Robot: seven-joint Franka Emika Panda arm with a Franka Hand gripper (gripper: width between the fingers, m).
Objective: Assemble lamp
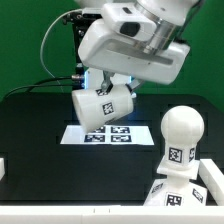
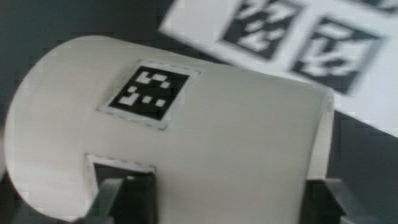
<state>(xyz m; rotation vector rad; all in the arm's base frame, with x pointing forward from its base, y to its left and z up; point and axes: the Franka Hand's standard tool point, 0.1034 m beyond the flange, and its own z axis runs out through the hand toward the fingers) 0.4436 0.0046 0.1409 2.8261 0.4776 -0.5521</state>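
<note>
My gripper (image 1: 110,88) is shut on the white tapered shade (image 1: 101,105) and holds it tilted in the air above the marker board (image 1: 107,133). In the wrist view the shade (image 2: 196,130) fills most of the picture, a square tag on its wall, and my dark fingers (image 2: 121,198) clamp it on both sides. The ball-headed bulb (image 1: 181,133) stands upright on the square stepped base (image 1: 190,190) at the exterior view's lower right, well apart from the shade.
The black table (image 1: 35,130) has a white rim along the front. A white block (image 1: 3,168) shows at the exterior view's left edge. Black cables hang behind the arm. The marker board also shows in the wrist view (image 2: 285,35).
</note>
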